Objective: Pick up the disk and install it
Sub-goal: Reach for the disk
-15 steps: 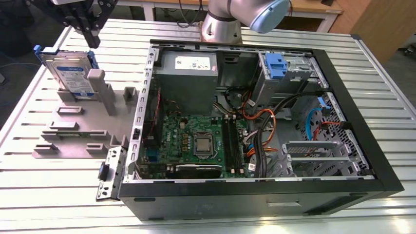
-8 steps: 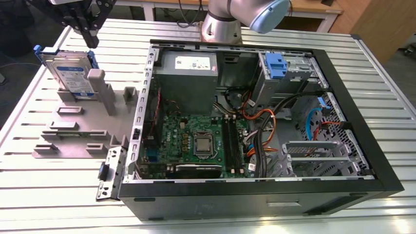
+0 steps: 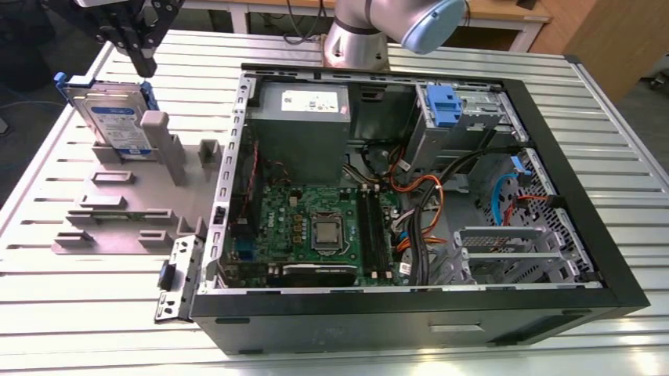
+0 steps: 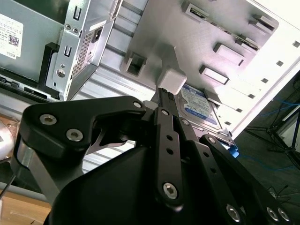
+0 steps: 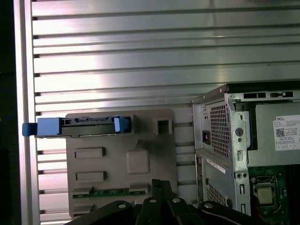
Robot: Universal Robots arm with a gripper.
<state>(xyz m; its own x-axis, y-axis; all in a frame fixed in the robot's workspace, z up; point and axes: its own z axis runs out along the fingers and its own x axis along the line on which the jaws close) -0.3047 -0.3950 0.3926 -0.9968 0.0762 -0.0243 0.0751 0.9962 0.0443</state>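
Work table [image 3: 94, 329]: a metal top built of long ribbed slats is shown in the exterior view, with narrow dark grooves between the slats.
Light: bright glare bands are thrown across the table slats [image 5: 117, 70] in the first wrist view.
Wooden desk [image 3: 500, 12]: set behind the work table; a pale frame is fitted under its top.
Wooden cabinet [image 3: 612, 43]: a light brown panel is seen beyond the table corner at the exterior view's right.
Floor [image 3: 646, 117]: dark grey, seen past the table edge.
Loose cords [image 4: 280, 112]: thin, blue, laid on the dark floor.
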